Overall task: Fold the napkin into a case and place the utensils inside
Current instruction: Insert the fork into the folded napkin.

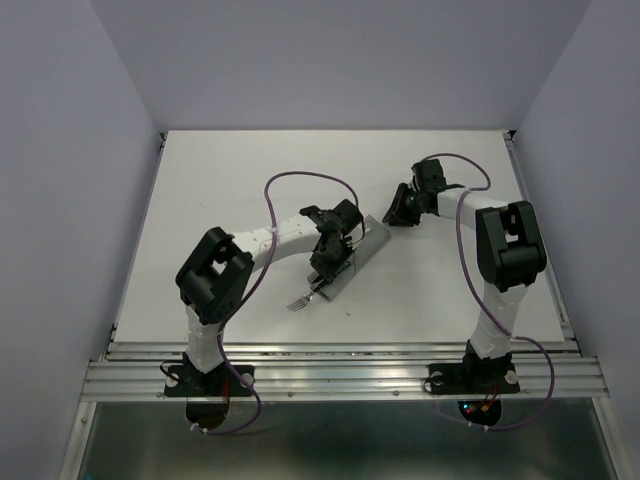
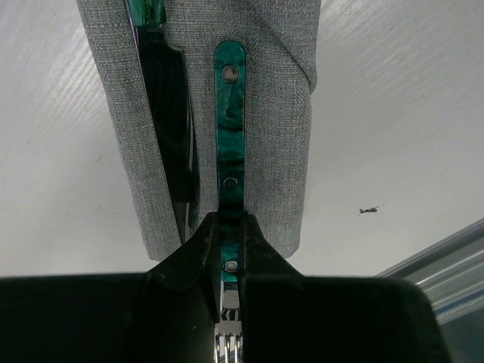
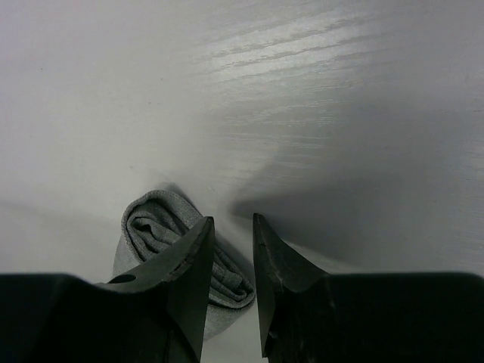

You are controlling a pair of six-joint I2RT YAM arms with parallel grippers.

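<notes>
- A purple cable (image 1: 300, 178) loops from the left arm over the table, above and behind the case (image 1: 365, 240); a second one arcs over the right arm.
- In the top view the left arm's wrist and the left gripper (image 1: 328, 262) cover the middle of the case, so only its two ends show there.
- A small dark speck (image 2: 369, 209) lies on the table to the right of the case, apart from it.
- The case lies slantwise near the table's middle, between the two grippers.
- In the left wrist view the left gripper (image 2: 229, 223) is pinched on the fork (image 2: 230, 128) low on its teal handle, just above the tines.
- The rest of the handle lies uncovered along the grey cloth of the case (image 2: 276, 136), while the tines (image 1: 300, 301) stick out past its near end.
- A second utensil (image 2: 160, 106), dark and glossy with a bit of teal at the top, sits uncovered on the case's left side.
- The right gripper (image 3: 232, 221) hovers at the far end, with its fingers (image 3: 198, 257) a narrow gap apart and the cloth's end between them.
- The cloth's layered end (image 3: 155, 219) lies partly in that gap and partly behind the left finger.
- The table (image 1: 230, 180) is white with a faint wood grain.
- A metal rail (image 1: 340, 375) runs along its near edge.
- Plain pale lilac walls (image 1: 330, 60) close it in on three sides.
</notes>
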